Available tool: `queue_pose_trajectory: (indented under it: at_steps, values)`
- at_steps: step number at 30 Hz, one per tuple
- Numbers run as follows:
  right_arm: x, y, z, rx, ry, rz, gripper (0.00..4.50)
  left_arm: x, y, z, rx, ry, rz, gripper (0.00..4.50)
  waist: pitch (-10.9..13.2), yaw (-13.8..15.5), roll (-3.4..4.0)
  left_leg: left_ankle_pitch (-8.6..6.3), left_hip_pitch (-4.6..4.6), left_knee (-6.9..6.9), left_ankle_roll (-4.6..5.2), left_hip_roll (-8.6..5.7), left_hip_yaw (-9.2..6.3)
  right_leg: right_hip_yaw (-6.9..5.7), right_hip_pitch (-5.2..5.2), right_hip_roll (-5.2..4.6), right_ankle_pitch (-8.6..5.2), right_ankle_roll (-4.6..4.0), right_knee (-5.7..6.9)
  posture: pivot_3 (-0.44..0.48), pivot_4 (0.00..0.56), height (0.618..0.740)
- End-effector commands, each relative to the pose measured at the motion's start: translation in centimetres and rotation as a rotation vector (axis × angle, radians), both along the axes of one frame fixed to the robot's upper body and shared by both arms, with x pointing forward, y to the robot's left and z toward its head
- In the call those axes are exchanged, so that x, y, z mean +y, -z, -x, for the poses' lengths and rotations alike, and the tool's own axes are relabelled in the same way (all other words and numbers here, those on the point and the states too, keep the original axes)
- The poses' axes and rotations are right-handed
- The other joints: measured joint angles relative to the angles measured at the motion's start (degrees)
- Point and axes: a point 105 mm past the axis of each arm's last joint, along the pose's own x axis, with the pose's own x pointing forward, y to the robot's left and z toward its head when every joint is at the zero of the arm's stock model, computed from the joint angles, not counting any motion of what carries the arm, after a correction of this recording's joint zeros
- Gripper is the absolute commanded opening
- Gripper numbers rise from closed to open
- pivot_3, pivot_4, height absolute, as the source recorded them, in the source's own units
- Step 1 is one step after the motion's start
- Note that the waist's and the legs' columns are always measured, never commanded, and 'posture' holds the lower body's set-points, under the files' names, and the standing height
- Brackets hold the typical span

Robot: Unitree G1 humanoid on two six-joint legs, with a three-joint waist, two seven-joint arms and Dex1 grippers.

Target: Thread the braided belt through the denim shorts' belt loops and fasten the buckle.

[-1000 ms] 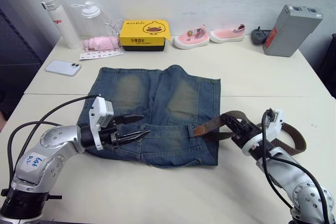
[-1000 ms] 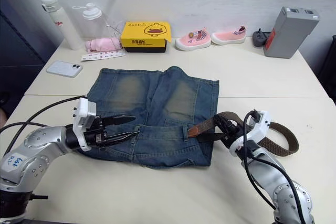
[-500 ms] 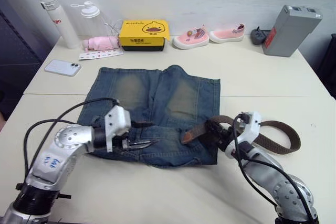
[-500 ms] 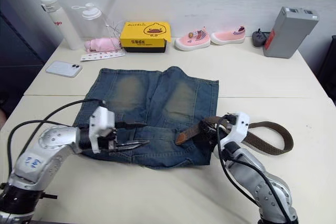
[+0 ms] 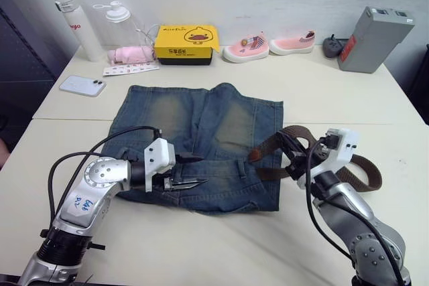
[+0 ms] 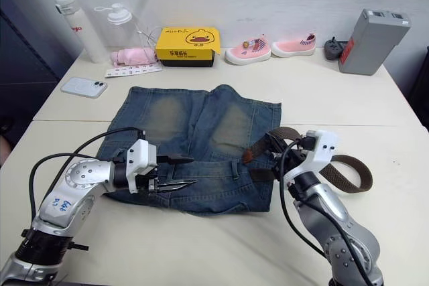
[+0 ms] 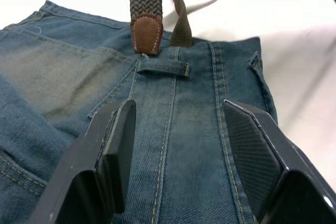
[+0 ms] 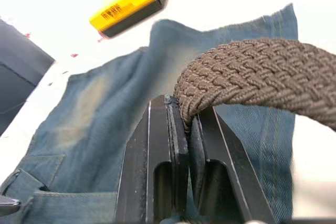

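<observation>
The denim shorts (image 5: 201, 132) lie flat mid-table, waistband toward me. My left gripper (image 5: 201, 169) is open low over the waistband, its fingers (image 7: 115, 150) straddling the denim just short of a belt loop (image 7: 163, 68). The braided belt (image 5: 358, 169) curls on the table to the right of the shorts. Its brown leather tip (image 7: 147, 32) rests on the waistband beside that belt loop. My right gripper (image 5: 285, 144) is shut on the belt (image 8: 252, 82) a little behind the tip, at the shorts' right edge. The buckle is hidden.
Along the far edge stand two bottles (image 5: 72, 25), a pink cloth (image 5: 131, 55), a yellow box (image 5: 185, 41), two pink shoes (image 5: 244, 47) and a grey box (image 5: 372, 29). A phone (image 5: 82, 85) lies far left. Black cables trail from both arms.
My right gripper has pulled the belt back to the right and raised it a little, so the leather tip now sits nearer the shorts' right edge. The left gripper stays open on the waistband.
</observation>
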Motion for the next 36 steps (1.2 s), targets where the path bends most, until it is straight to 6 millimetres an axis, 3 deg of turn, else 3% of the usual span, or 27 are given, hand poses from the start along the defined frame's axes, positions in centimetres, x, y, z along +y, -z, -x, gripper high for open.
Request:
queue_pose_trajectory:
  at_steps: [1,13,17,19,24,26,29,36]
  values:
    - [1.1,-1.1,1.2,-0.089,-0.031,0.11,0.0,-0.2,-1.4,0.0,-0.036,0.0,0.032,2.93,0.0,0.0,0.0,0.0,0.0,0.0,0.0,0.0,0.0,0.01,0.0,0.0,0.0,0.0,-0.01,0.0,0.15,0.683]
    - [1.3,5.0,0.7,0.147,-0.009,0.101,0.0,-0.1,-1.8,-0.3,-0.034,-0.023,0.042,2.93,0.0,0.0,-0.08,0.0,0.03,0.0,-0.01,-0.01,-0.03,0.0,0.05,0.01,0.0,0.0,-0.02,0.0,0.15,0.683]
    - [1.7,5.6,0.5,0.158,-0.023,0.125,0.0,-0.1,-1.8,-0.4,-0.039,-0.029,0.041,2.93,0.0,0.0,-0.08,0.01,0.03,0.0,-0.01,-0.01,-0.03,0.0,0.04,0.01,0.0,0.0,-0.02,0.0,0.15,0.683]
    - [3.0,6.0,0.5,0.175,-0.075,0.151,0.0,-0.3,-1.6,-0.3,-0.059,-0.016,0.025,2.93,0.0,-0.1,-0.08,0.01,0.05,0.0,-0.02,0.0,-0.04,0.0,0.05,0.02,0.0,0.0,-0.01,0.0,0.15,0.683]
    - [4.5,8.8,0.9,0.332,-0.146,0.163,0.0,-1.3,0.5,-0.2,-0.191,0.101,-0.155,2.93,-0.1,-0.1,-0.1,0.03,0.06,0.0,-0.05,0.03,-0.05,-0.01,0.05,0.07,0.0,0.0,0.02,0.0,0.15,0.683]
    - [4.6,9.6,1.0,0.39,-0.167,0.143,0.0,-2.2,1.2,-1.2,-0.291,0.139,-0.229,2.93,-0.1,0.0,-0.09,0.02,0.06,0.0,-0.04,0.0,-0.03,0.0,0.05,0.05,0.0,0.0,0.01,0.0,0.15,0.683]
    - [4.4,10.2,0.8,0.456,-0.151,0.111,0.0,-3.6,1.5,-2.4,-0.4,0.186,-0.286,2.93,-0.2,0.1,-0.27,0.02,0.04,0.01,-0.05,0.0,-0.06,-0.02,0.07,0.06,0.0,0.0,-0.02,0.0,0.15,0.683]
    - [3.9,10.4,0.6,0.491,-0.127,0.106,0.0,-4.8,2.4,-2.1,-0.397,0.301,-0.281,2.93,-0.4,-0.1,-0.19,0.02,0.08,0.02,-0.04,0.03,-0.08,-0.05,0.07,0.06,0.0,0.0,0.06,0.0,0.15,0.683]
